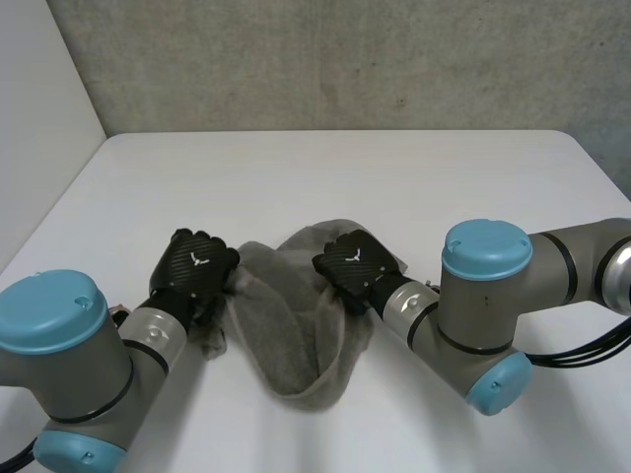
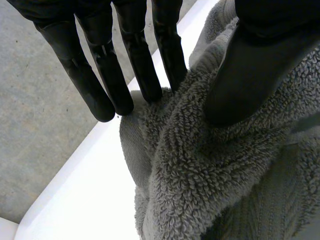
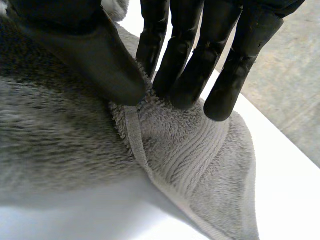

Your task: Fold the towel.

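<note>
Closest to my head cam are the two arms, left arm [image 1: 69,345] and right arm [image 1: 488,296], and their big blue caps block a good chunk of the near table edge. Under them is the white table [image 1: 325,177], with a grey concrete wall [image 1: 325,59] behind it. Sitting near the front middle of the table, between the arms, is the grey towel [image 1: 296,335], all bunched up in a sort of U shape. The left hand [image 1: 197,264] is on its left edge. On the left wrist cam the thumb [image 2: 250,75] is dug into the pile and the straight fingers [image 2: 145,65] lean on the other side of a raised ridge, so I read it as pinching that ridge. The right hand [image 1: 355,261] is on the towel's right top edge, with its thumb [image 3: 105,60] and fingers [image 3: 190,65] closed together on the terry right by the hem band [image 3: 135,135]. Both hands cover the bits they're holding, so I can't tell which corners those are.
</note>
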Controlling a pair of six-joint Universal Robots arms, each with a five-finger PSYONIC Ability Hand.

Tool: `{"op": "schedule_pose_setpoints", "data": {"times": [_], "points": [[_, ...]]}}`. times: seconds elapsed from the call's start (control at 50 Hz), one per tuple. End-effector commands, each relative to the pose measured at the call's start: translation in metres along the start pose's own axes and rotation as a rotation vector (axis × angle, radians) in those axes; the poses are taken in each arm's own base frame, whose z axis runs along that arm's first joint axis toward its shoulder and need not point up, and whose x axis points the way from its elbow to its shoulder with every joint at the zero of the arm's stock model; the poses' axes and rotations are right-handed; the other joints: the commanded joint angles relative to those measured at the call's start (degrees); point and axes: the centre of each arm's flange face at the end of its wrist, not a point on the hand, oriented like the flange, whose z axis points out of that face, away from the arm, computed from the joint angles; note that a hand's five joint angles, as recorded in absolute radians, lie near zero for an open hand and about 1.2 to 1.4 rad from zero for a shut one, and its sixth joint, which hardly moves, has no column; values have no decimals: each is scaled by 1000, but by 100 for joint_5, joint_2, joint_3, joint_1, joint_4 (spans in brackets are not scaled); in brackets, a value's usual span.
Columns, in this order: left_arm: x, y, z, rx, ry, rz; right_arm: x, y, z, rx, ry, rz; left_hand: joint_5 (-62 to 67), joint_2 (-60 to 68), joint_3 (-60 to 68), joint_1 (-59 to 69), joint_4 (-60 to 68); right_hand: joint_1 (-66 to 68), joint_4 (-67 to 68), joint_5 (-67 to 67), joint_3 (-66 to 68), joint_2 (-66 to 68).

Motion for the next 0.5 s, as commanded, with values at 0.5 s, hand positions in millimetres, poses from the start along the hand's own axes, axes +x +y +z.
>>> {"op": "schedule_pose_setpoints", "data": {"times": [0.5], "points": [[5, -14, -9, 46, 11, 4, 41, -11, -67, -124, 125, 31, -3536, -2638, -2652, -2579, -2629, 569, 635, 609, 647, 747]]}}
